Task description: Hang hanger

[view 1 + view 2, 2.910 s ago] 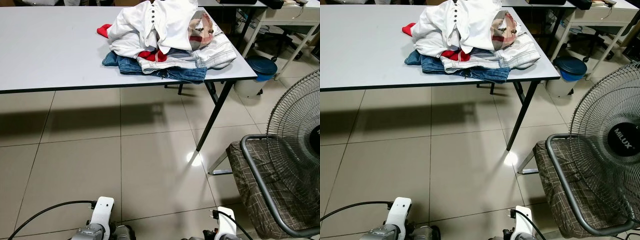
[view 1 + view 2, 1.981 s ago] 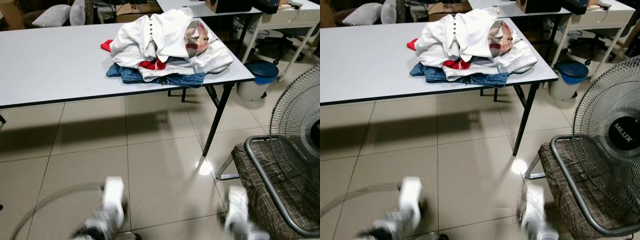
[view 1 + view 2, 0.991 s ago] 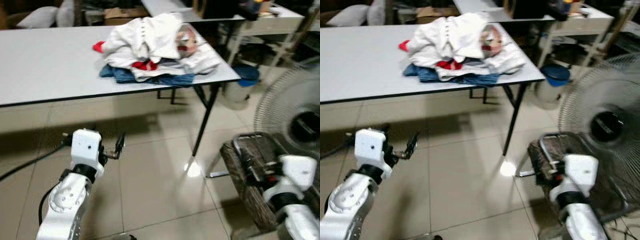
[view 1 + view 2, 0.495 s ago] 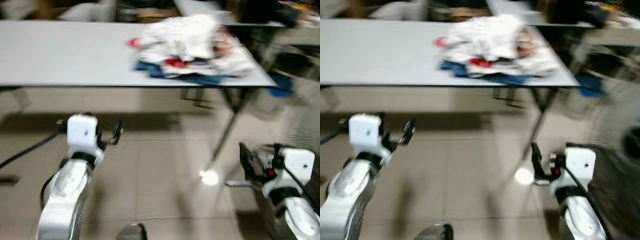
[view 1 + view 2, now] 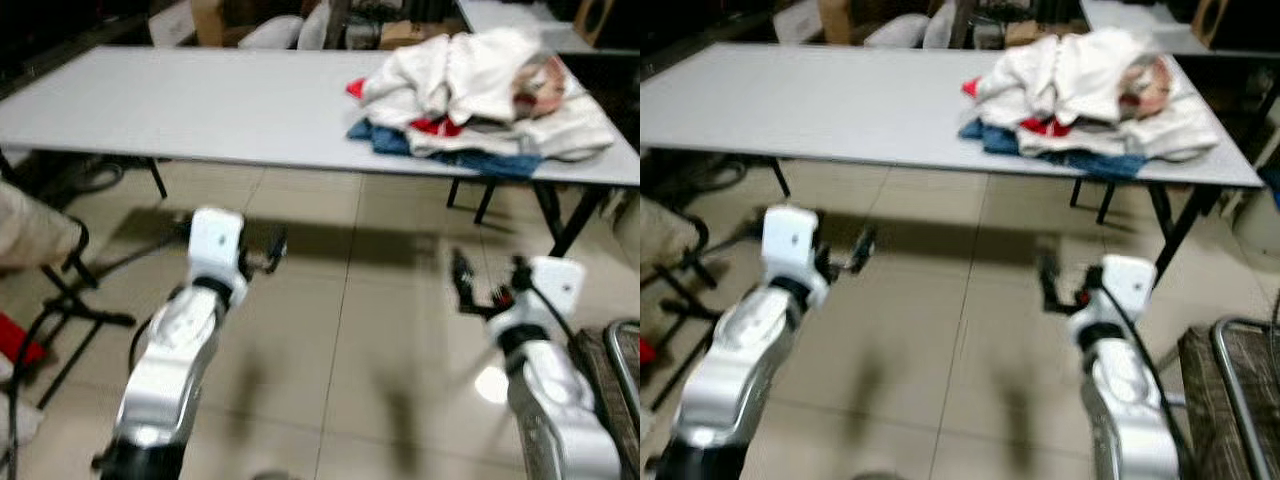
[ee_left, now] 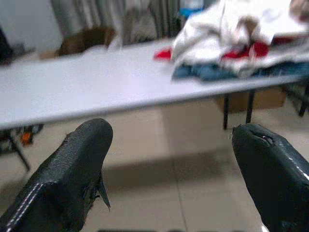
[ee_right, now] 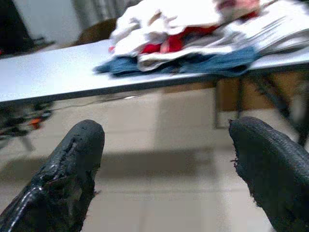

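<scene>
Both grippers' fingers [image 6: 82, 164] wide apart, empty.

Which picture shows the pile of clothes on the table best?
The left eye view: the whole pile of clothes lies on the gray table, seen from above. The right eye view shows nearly the same. Both wrist views see it side-on, blurred, beyond open black fingers.
</scene>
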### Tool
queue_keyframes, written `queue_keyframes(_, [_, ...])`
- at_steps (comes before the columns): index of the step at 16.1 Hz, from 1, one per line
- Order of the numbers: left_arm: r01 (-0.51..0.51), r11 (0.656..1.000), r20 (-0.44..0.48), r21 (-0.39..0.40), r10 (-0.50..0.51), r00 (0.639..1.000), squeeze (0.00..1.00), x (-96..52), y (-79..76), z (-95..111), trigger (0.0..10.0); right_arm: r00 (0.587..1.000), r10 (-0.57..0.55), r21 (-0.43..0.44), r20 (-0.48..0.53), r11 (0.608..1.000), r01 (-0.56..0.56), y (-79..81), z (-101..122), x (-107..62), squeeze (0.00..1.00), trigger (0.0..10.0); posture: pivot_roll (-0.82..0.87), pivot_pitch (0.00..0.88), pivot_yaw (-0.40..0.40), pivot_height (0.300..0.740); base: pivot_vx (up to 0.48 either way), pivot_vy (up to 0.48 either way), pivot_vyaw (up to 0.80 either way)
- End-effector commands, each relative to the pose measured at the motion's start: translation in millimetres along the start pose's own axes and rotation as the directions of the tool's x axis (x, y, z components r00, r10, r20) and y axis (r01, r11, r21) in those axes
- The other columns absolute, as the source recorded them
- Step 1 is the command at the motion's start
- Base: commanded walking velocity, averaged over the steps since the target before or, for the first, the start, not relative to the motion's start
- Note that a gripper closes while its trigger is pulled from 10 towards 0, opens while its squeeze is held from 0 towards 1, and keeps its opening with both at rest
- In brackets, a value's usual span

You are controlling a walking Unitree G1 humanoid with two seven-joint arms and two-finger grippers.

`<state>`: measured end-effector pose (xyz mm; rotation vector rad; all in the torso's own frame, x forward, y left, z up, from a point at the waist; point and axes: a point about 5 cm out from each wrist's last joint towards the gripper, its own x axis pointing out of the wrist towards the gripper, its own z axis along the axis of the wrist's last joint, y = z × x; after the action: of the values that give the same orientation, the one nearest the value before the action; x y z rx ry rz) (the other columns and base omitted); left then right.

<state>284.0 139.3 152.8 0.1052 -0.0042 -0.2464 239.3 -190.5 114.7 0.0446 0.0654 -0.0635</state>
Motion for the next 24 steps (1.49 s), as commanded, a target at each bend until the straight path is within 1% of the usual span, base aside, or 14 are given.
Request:
queue_keyframes(1, [-0.041,0.999,-0.026,0.010,0.041,0.999,0.32,-0.4,8.8,-6.3,10.0,1.000,0.016,-0.010,-0.026,1.000,-0.017,6.9,-8.1,1.0,1.00,10.0,-0.04,0.000,0.064,0.740,0.379,0.000,0.00])
queue_keyframes(4, [-0.052,0.998,-0.036,-0.019,0.051,0.998,0.33,4.0,7.1,-9.2,10.0,0.998,0.059,0.003,-0.030,0.998,-0.059,16.0,-10.2,4.2,1.00,10.0,-0.05,0.000,0.069,0.740,0.379,0.000,0.42])
queue_keyframes(5, [-0.041,0.999,-0.030,-0.033,0.040,0.999,0.35,6.0,4.1,-9.1,10.0,0.996,0.085,-0.005,-0.020,0.996,-0.085,23.2,-12.2,7.3,1.00,10.0,-0.04,0.000,0.078,0.740,0.420,0.000,0.80])
queue_keyframes(7, [-0.039,0.998,-0.018,-0.040,0.039,0.999,0.35,7.1,5.0,-7.3,10.0,0.995,0.100,-0.016,-0.010,0.995,-0.100,27.4,-11.3,10.8,1.00,10.0,-0.04,0.000,0.092,0.740,0.431,0.000,0.80])
queue_keyframes(9, [-0.059,0.996,-0.008,-0.063,0.059,0.998,0.34,5.9,6.5,-8.3,10.0,0.993,0.118,-0.016,-0.006,0.993,-0.118,28.9,-10.9,11.4,1.00,10.0,-0.04,0.000,0.083,0.740,0.444,0.000,0.80])
queue_keyframes(12, [-0.088,0.993,-0.021,-0.075,0.086,0.996,0.35,1.4,2.0,-15.5,10.0,0.984,0.178,-0.074,0.000,0.981,-0.178,30.3,-7.0,12.0,1.00,10.0,0.00,0.000,0.039,0.740,0.435,0.000,0.80])
queue_keyframes(14, [-0.105,0.992,-0.036,-0.069,0.103,0.994,0.35,1.9,1.2,-18.8,10.0,0.993,0.121,-0.120,0.011,0.986,-0.119,21.7,-4.7,13.2,1.00,10.0,0.02,0.000,0.032,0.740,0.401,0.000,0.80])
queue_keyframes(16, [-0.118,0.991,-0.027,-0.067,0.116,0.993,0.34,1.1,3.9,-13.7,10.0,0.995,0.096,-0.021,0.007,0.995,-0.096,11.7,2.0,12.6,1.00,10.0,0.01,0.000,0.009,0.740,0.388,0.000,0.80])
queue_keyframes(18, [-0.137,0.990,-0.005,-0.035,0.136,0.991,0.34,-4.3,11.2,-8.7,10.0,0.987,0.162,-0.046,-0.023,0.986,-0.163,13.5,-0.3,12.2,1.00,10.0,0.02,0.021,0.001,0.740,0.379,0.000,0.80])
queue_keyframes(20, [-0.147,0.989,-0.035,0.001,0.147,0.988,0.35,-12.1,14.3,-15.4,10.0,0.979,0.194,-0.082,-0.058,0.977,-0.198,17.2,-10.1,9.3,1.00,10.0,0.04,0.017,0.007,0.740,0.371,0.000,0.80])
queue_keyframes(21, [-0.151,0.988,-0.035,0.003,0.151,0.988,0.35,-16.7,14.6,-14.6,10.0,0.980,0.191,-0.082,-0.062,0.977,-0.196,17.9,-11.3,7.5,1.00,10.0,0.06,0.001,0.002,0.740,0.368,0.000,0.80])
queue_keyframes(22, [-0.167,0.986,-0.030,-0.001,0.167,0.986,0.35,-27.0,17.1,-10.3,10.0,0.976,0.206,-0.050,-0.077,0.976,-0.210,25.0,-14.4,7.4,1.00,10.0,0.06,0.022,-0.016,0.740,0.371,0.000,0.80])
queue_keyframes(23, [-0.176,0.984,-0.039,-0.010,0.176,0.984,0.35,-29.5,17.9,-12.5,10.0,0.974,0.207,-0.038,-0.090,0.977,-0.211,27.6,-17.9,8.8,1.00,10.0,0.07,0.033,-0.018,0.740,0.360,0.000,0.80])
queue_keyframes(24, [-0.207,0.978,-0.083,0.028,0.209,0.975,0.35,-35.9,19.3,-19.5,10.0,0.969,0.225,-0.033,-0.101,0.973,-0.229,32.9,-22.7,6.6,1.00,10.0,0.09,0.018,-0.012,0.740,0.360,0.000,0.80])
